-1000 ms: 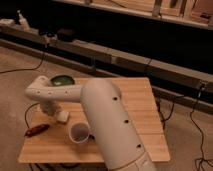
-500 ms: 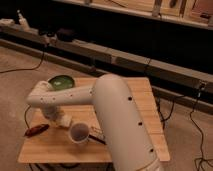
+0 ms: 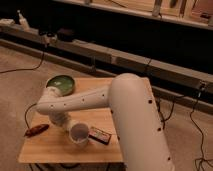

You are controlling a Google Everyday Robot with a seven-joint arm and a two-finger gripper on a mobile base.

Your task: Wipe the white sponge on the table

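Reaching low over the desk (image 3: 55, 147), tool (image 3: 66, 125) hidden behind cup (image 3: 79, 134); grip unclear, sponge unseen.

No legible text, labels, brands or numbers anywhere. Faint printed marks on the dark box (image 3: 100, 135) on the surface (image 3: 50, 147), lower centre of frame, unreadable. Pincer (image 3: 64, 125) low over the surface, left of centre, mostly hidden behind the cup.
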